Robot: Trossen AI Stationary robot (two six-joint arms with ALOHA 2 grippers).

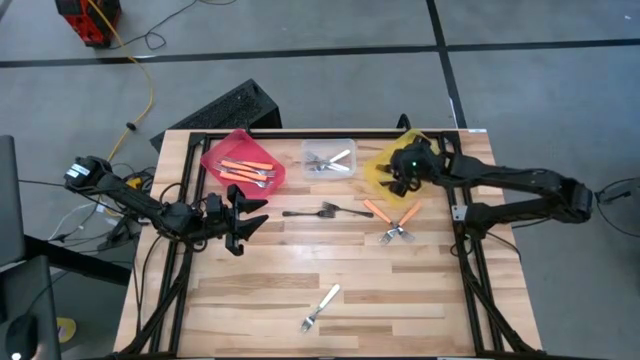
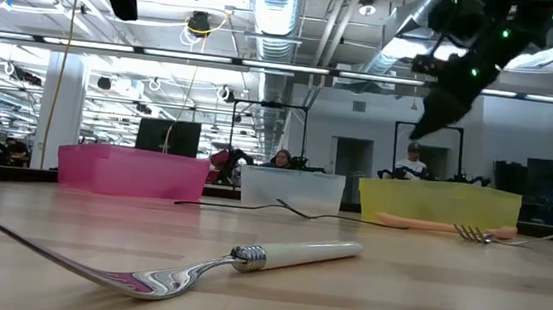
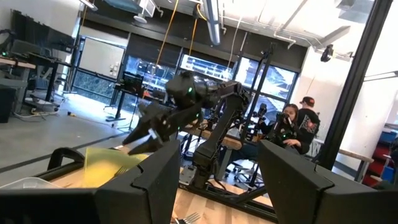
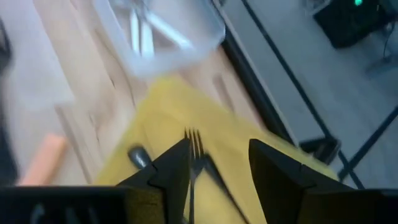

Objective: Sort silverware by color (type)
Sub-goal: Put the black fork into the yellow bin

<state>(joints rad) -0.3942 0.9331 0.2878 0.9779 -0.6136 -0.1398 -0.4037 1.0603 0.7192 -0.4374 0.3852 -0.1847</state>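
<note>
Black forks lie in the yellow bin, below the parted, empty jaws of the right gripper (image 4: 219, 163). Left on the worktop (image 1: 400, 290) are two black forks (image 1: 318, 211), two orange-handled forks (image 1: 392, 222) just beside the bin, and a white fork (image 1: 320, 307). The arm could knock the orange-handled ones. The left gripper (image 1: 243, 220) waits near the red bin (image 1: 215, 158), jaws parted, empty.

Two dark, matte, multi-jointed arms; right gripper (image 1: 401, 186) with green indicator light at wrist; left gripper (image 1: 252, 213) with black angular fingers.
</note>
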